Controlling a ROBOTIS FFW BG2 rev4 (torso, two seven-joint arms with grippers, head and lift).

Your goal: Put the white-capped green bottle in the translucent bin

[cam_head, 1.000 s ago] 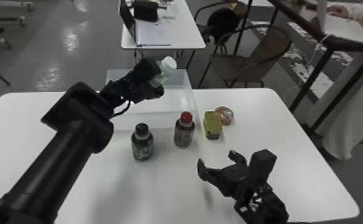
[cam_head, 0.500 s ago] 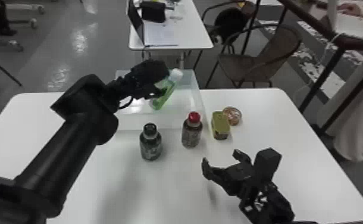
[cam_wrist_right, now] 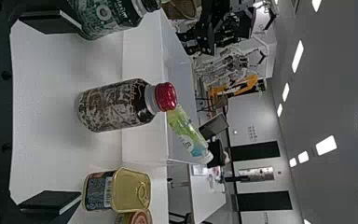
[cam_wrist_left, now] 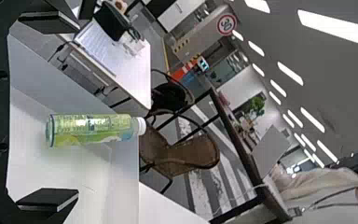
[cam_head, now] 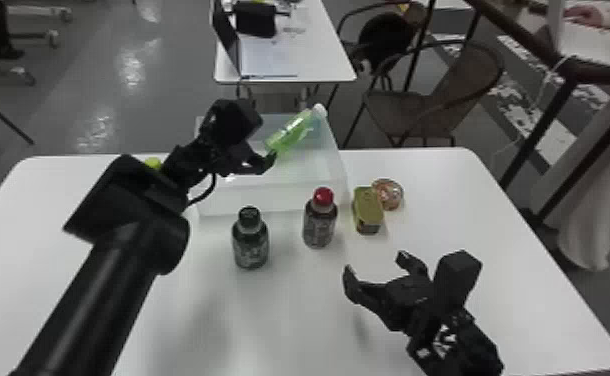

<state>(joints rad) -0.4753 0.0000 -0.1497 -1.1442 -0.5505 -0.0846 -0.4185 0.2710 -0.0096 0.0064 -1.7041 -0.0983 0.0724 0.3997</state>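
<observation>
Tipped further over, the glossy cylindrical green bottle (cam_head: pixel 291 132) is slanted across the opening of the boxy translucent bin (cam_head: pixel 269 199), loose between parted fingers of the left gripper (cam_head: pixel 265 161), with the right gripper (cam_head: pixel 376 265) likewise spread.

From my remote seat I'd call this a robotics lab or workshop, in a big room with desks. Beyond my left fingers (cam_head: pixel 264 163), a white desk (cam_head: pixel 326 65) holds an open laptop (cam_head: pixel 269 61), with a round red-rimmed sign (cam_wrist_left: pixel 227 24) farther out. Beyond my right fingers (cam_head: pixel 352 287) stand black machinery (cam_wrist_right: pixel 209 30) and a yellow-orange frame (cam_wrist_right: pixel 247 85) (quite industrial, that corner), with ceiling lights (cam_wrist_left: pixel 331 26) above
</observation>
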